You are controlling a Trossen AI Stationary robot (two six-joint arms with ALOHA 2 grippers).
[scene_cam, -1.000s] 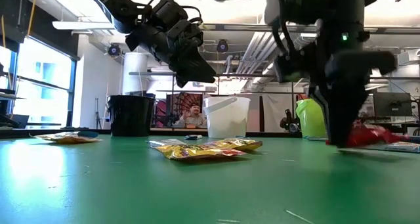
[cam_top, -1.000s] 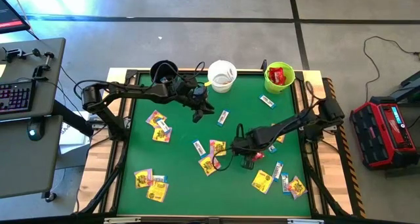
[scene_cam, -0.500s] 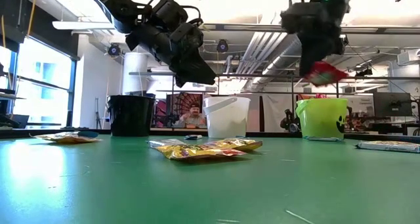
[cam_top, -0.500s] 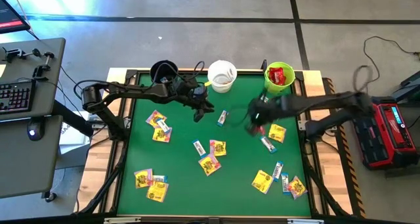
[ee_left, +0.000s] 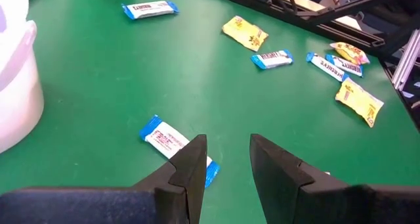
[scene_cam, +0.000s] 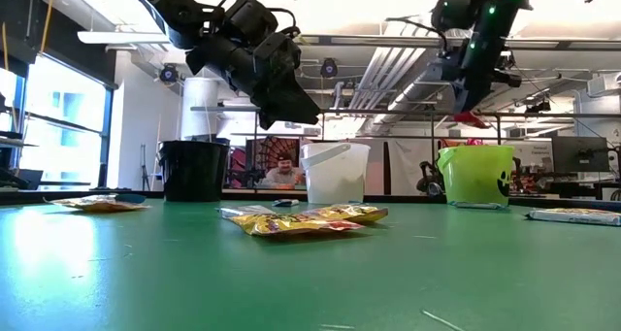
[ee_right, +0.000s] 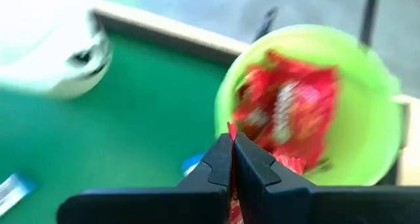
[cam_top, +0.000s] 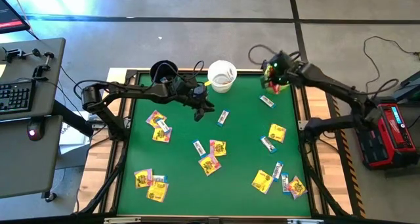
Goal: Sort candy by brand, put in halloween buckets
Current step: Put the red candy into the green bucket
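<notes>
The lime green bucket (cam_top: 281,85) stands at the table's far right and holds red candy (ee_right: 289,109). My right gripper (scene_cam: 473,106) hangs over it, shut on a red packet (scene_cam: 469,119). The white bucket (cam_top: 222,75) and the black bucket (cam_top: 163,71) stand along the far edge. My left gripper (ee_left: 226,159) hovers open, touching nothing, above a white-and-blue packet (ee_left: 172,140) near the white bucket. Yellow packets (cam_top: 210,162) and white-and-blue ones (cam_top: 267,144) lie flat on the green tabletop. My right gripper pinches the red packet between its two shut fingers; a red edge (ee_right: 231,129) sticks out past the fingertips. The fingers slant down from above. The packet hangs below them (scene_cam: 469,119), lifted clear, over the green bucket's open top.
More yellow packets lie at the near left (cam_top: 151,184), the left (cam_top: 159,127) and the near right (cam_top: 281,180). A raised frame (cam_top: 308,132) runs round the table. A person (scene_cam: 281,171) shows in the room beyond, far from the arms.
My right gripper has risen from the table's near-right middle with the red packet and swung to the far right edge, over the green bucket, rolling as it went. The packet is now lifted clear of the table.
</notes>
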